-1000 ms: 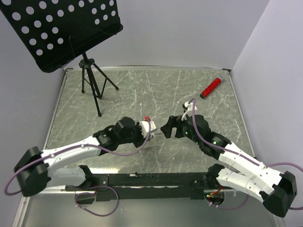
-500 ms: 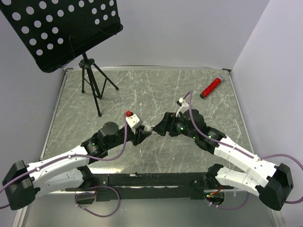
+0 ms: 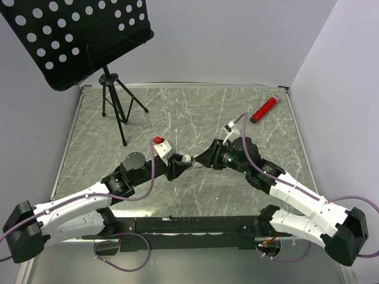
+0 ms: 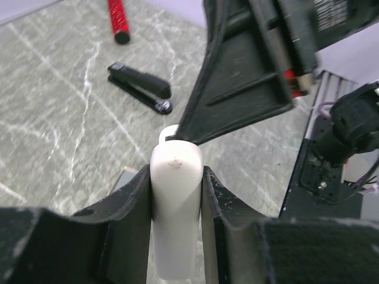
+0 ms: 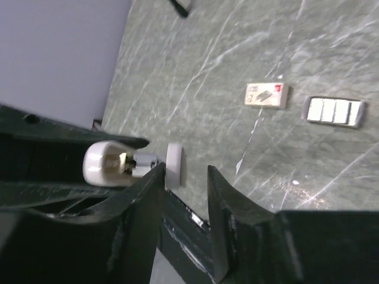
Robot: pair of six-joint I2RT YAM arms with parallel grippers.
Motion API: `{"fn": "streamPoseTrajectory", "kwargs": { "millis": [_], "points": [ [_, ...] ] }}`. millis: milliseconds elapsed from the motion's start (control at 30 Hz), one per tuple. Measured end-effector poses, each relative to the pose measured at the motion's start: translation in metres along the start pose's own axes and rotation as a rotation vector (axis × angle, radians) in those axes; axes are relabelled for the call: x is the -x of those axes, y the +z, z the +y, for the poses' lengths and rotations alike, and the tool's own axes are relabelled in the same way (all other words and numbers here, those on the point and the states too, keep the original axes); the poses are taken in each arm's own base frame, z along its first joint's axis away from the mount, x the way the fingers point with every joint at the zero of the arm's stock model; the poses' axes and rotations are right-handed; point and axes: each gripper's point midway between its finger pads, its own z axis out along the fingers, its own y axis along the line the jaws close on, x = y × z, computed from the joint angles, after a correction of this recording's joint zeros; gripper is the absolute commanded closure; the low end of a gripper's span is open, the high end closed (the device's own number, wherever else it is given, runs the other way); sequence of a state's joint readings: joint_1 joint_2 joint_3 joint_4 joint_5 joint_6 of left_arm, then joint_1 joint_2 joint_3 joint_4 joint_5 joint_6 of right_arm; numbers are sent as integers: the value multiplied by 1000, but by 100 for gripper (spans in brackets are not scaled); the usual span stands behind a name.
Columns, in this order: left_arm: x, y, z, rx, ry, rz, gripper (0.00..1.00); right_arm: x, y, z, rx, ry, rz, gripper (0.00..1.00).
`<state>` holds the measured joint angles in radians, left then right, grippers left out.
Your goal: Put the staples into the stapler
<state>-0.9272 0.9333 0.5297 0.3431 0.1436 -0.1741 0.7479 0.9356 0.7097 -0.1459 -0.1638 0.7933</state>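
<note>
A white rounded bar (image 4: 176,195) sits clamped between the fingers of my left gripper (image 4: 176,177), held above the table. A round white cap (image 5: 174,165) stands off the bar's end on a short metal piece. My right gripper (image 5: 186,171) is at that cap with its jaws apart: the cap lies against one fingertip, with a gap to the other. From above, the two grippers meet at mid-table (image 3: 179,164) (image 3: 196,160). The black stapler (image 4: 140,87) lies shut on the table beyond them. The staples box (image 5: 266,94) and grey tray (image 5: 333,110) lie side by side on the table.
A red cylinder (image 3: 265,108) lies at the table's far right corner. A black music stand (image 3: 77,35) on a tripod (image 3: 112,103) stands at the far left. A black rail (image 3: 189,225) runs along the near edge between the arm bases.
The left arm swung and turned its wrist, bringing the white bar up to the right gripper. The right gripper's jaws have narrowed around the bar's end cap.
</note>
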Motion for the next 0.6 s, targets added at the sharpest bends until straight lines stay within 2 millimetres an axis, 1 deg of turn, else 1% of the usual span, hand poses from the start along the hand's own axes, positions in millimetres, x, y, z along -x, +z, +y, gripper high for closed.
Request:
{"fn": "streamPoseTrajectory", "kwargs": {
  "millis": [100, 233, 267, 300, 367, 400, 433, 500, 600],
  "points": [
    [4, 1, -5, -27, 4, -16, 99, 1, 0, -5, -16, 16, -12, 59],
    [4, 6, -12, -62, 10, -3, 99, 1, 1, -7, -26, 33, -9, 59],
    [2, 7, -11, -62, 13, 3, 99, 1, 2, -7, -25, 35, -8, 60],
    [1, 8, -11, -61, 15, 7, 99, 0, 3, -7, -25, 39, -6, 69],
    [-1, 9, -10, -56, 20, 15, 99, 0, 5, -6, -21, 46, 1, 82],
    [-1, 9, -9, -52, 22, 15, 99, 0, 6, -6, -16, 53, 4, 95],
    [-1, 9, -8, -47, 23, 14, 99, 0, 6, -5, -12, 61, 4, 100],
    [3, 9, -6, -32, 24, -1, 99, 3, 5, -5, -10, 65, -1, 100],
    [22, 2, -3, 2, 32, -71, 99, 13, 3, -5, 9, 111, -22, 100]
  ]
}}
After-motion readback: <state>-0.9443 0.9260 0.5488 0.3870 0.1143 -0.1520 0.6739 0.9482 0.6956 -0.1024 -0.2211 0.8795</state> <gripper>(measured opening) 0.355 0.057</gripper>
